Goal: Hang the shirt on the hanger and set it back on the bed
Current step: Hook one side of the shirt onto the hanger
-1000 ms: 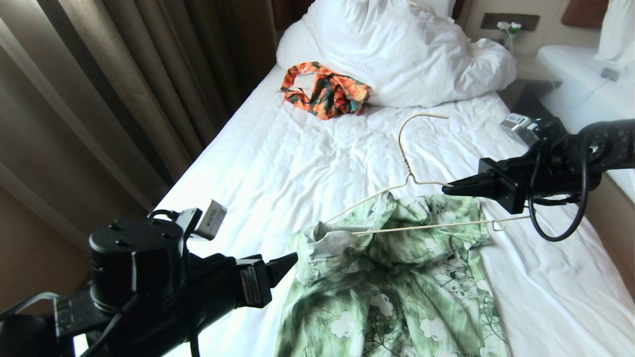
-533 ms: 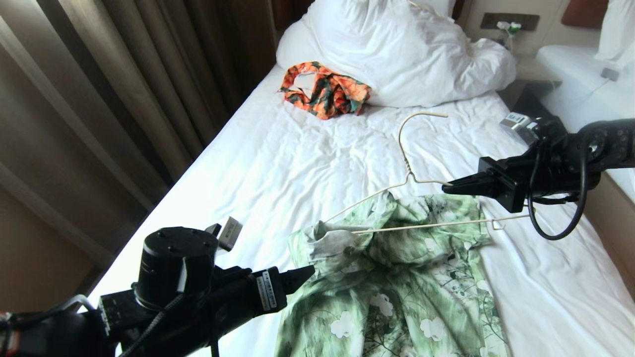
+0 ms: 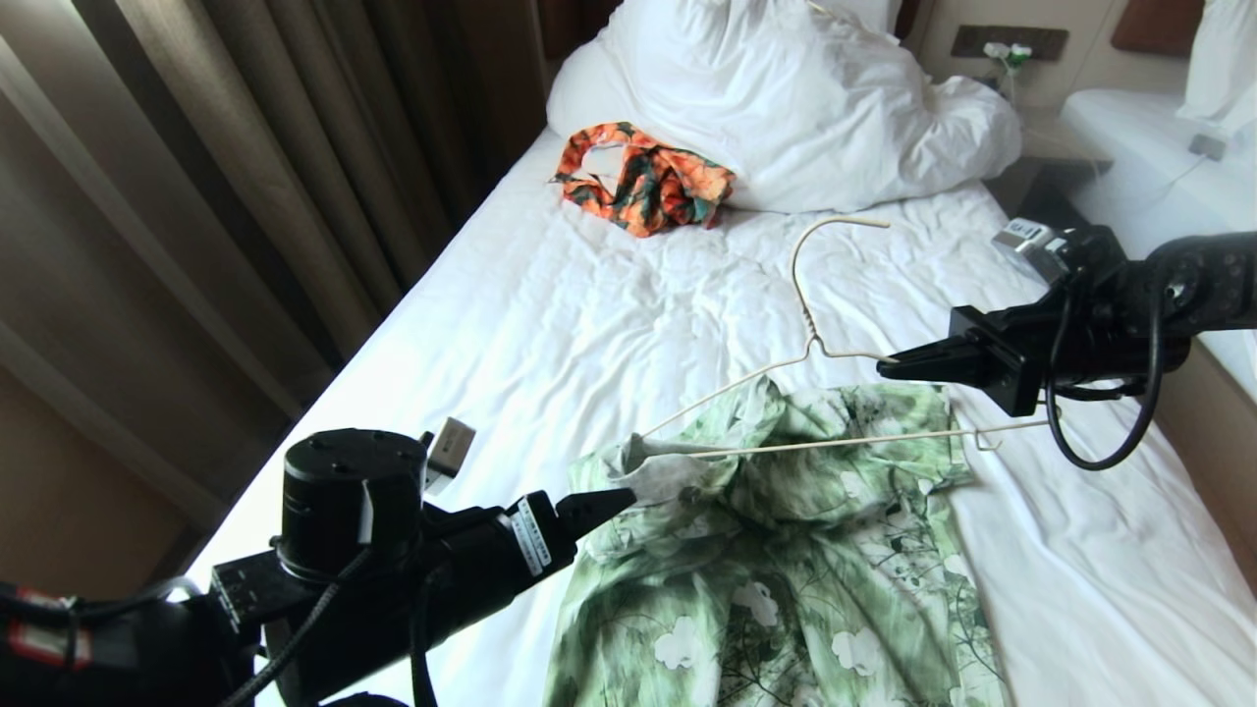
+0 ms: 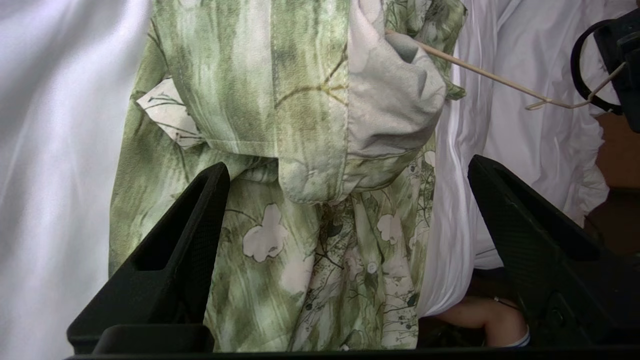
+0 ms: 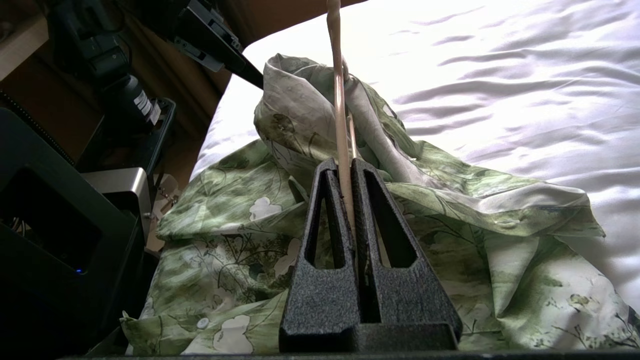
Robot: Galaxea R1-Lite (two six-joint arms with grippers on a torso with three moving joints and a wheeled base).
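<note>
The light green flowered shirt (image 3: 786,550) lies crumpled on the bed (image 3: 589,324), near its foot. The cream wire hanger (image 3: 807,324) is raised over it. One end of the hanger is tucked inside the bunched shoulder and collar (image 4: 390,100); the other end (image 3: 982,440) sticks out free. My right gripper (image 3: 889,368) is shut on the hanger's wire beside the neck, and the wire (image 5: 340,100) runs between its closed fingers (image 5: 344,165). My left gripper (image 3: 609,506) hovers at the shirt's left shoulder. It is open wide (image 4: 347,165) and holds nothing.
An orange-and-green garment (image 3: 643,177) lies by the bunched white duvet (image 3: 786,98) at the head. Brown curtains (image 3: 245,177) run along the bed's left side. A second bed (image 3: 1159,147) and a dark nightstand (image 3: 1041,191) stand right. A person's bare limb (image 4: 480,315) shows past the mattress edge.
My left arm has swung in towards the shirt's shoulder, rolled its wrist, and its jaws have spread wider. The right gripper keeps the hanger almost still, lifted very slightly.
</note>
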